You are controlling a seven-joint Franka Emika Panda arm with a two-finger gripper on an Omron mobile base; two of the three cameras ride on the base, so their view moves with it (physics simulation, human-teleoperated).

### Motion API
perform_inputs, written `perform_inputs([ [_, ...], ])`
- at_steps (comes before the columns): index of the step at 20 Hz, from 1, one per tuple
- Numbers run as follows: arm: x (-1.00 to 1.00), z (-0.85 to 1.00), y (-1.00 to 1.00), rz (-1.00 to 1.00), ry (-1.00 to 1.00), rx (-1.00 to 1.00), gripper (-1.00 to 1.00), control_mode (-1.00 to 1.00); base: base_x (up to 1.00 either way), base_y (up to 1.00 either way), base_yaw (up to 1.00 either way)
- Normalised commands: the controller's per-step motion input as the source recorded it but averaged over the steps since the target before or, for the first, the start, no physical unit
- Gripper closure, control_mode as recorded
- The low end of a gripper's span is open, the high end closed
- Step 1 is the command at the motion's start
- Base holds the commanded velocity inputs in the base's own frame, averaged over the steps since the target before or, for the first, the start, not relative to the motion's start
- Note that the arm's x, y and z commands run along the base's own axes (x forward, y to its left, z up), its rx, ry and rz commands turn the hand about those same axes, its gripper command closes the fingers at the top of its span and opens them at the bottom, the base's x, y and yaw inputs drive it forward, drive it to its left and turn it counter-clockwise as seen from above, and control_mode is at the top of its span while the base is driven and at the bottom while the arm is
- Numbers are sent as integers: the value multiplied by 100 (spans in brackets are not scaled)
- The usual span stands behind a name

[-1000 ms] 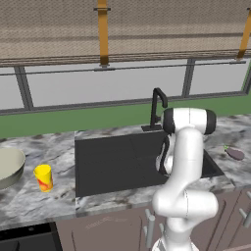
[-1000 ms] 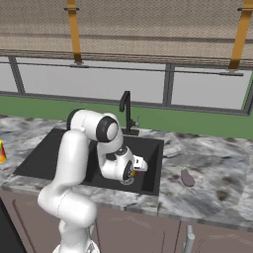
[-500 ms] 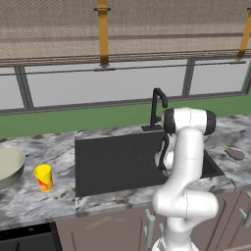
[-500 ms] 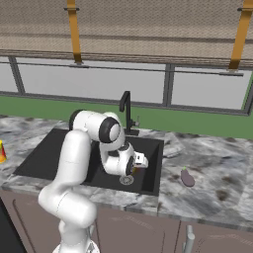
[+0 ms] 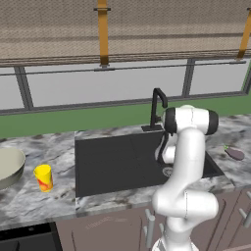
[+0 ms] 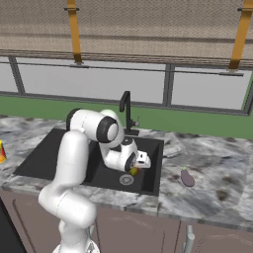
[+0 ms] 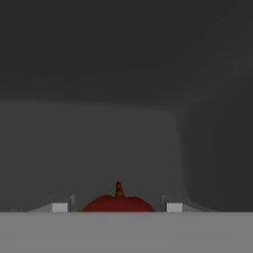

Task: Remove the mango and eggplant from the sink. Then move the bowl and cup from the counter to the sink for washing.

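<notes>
Raising my pincer with the mango is the change that counts: a second ago my hand was already down at the fruit, and now it has come up a little, the fruit moving along with it. In the hand view its red top and short brown stalk sit right between my two tips, so I judge I am pinching the mango, though the contact itself is hidden at the frame's lower edge. The right base view agrees, with a yellow-orange patch of fruit at my pincer, low in the sink and just above the round drain. It has not yet left the basin; more of the lift comes next.

Beyond the sink's right rim, the eggplant already lies on the marbled worktop, so half of the clearing looks done. Over on the far left side of the worktop, well apart from my arm, the yellow cup stands upright near the pale bowl; both wait for their move into the sink. The black faucet rises behind the basin, close to my arm's upper joints.
</notes>
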Motion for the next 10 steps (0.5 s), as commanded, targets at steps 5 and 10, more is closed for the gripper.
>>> perform_inputs([
  [5, -34, 16, -14, 0, 0, 1, 100, -100, 0, 0, 0],
  [10, -38, 32, -7, 0, -7, 0, 100, -100, 0, 0, 0],
])
